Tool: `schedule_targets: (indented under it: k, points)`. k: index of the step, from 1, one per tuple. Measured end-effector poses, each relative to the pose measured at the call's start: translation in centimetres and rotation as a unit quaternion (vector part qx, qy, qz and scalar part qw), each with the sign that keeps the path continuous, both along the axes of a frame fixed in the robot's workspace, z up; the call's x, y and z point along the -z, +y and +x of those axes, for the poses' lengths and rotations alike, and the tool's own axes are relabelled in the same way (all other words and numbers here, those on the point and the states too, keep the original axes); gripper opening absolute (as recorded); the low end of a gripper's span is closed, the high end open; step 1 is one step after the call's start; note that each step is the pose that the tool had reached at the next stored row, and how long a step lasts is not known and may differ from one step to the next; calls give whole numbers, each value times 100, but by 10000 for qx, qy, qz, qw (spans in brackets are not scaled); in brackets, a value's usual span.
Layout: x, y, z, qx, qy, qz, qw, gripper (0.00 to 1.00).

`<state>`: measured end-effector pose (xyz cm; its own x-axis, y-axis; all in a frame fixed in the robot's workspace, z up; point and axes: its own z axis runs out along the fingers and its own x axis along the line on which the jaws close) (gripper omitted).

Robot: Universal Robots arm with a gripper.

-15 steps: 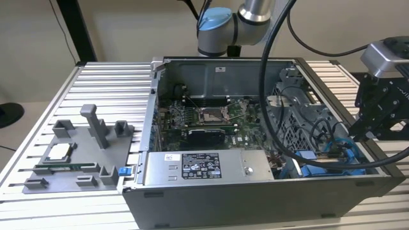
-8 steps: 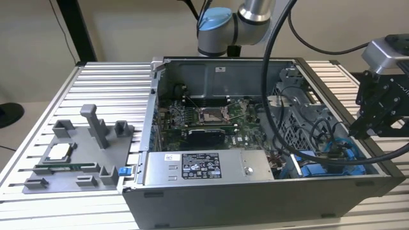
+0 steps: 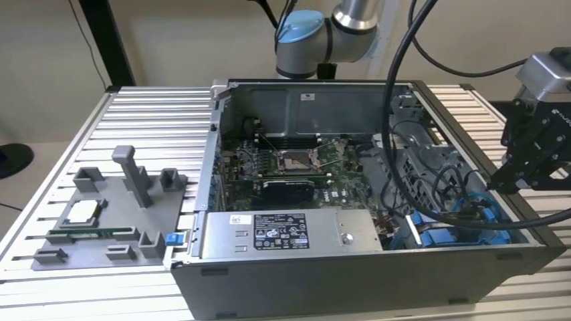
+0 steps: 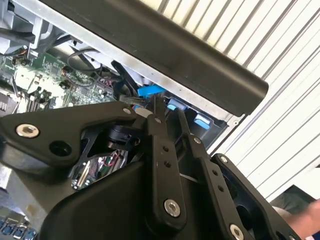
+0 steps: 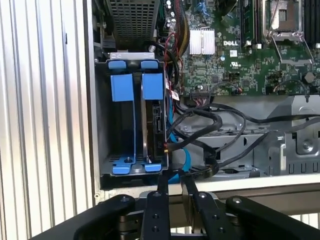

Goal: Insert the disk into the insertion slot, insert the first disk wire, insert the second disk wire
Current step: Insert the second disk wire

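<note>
**Fingers open and empty near the blue disk wire, at the mouth of the drive bay**

Fingers [image 5: 162, 189]: open, with a gap between them. The blue wire lies beyond the tips in both wrist views. Judgement: the gripper [image 5: 175, 179] is not clamped on the blue disk wire [image 5: 186, 160], merely near it.

Disk [image 5: 155, 120]: stands on edge in the insertion slot [image 5: 121, 87], in the compartment nearer the motherboard [image 5: 235, 55]. Its dark connector edge is turned toward the open side of the case [image 3: 357, 281]. The blue rails hold it that way, which leaves the connector reachable from above. Step one reads as done.

Wire: not seated. It lies loose inside the case. Its slack curls just beside the bay among black cables [image 5: 215, 122].

Exterior view: the gripper [image 3: 504, 179] hangs at the case wall on the exterior view's right, beside the slot [image 3: 446, 234]. A grip close to the plug would probably keep its orientation fixed.
</note>
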<state>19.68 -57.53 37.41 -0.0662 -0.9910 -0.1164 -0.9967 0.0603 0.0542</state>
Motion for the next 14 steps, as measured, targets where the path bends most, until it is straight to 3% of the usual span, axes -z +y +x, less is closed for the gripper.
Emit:
schedule_targets:
  k: [2, 5, 7, 10, 14]
  points:
    - [3, 21, 0, 0, 55, 5, 10000, 100]
    - [11, 32, -1, 0, 98, 36, 9999, 100]
    - [18, 37, 0, 0, 108, 69, 9999, 100]
    - [42, 39, 1, -3, 109, 160, 9998, 100]
    - [62, 38, 13, -32, 109, 203, 9997, 100]
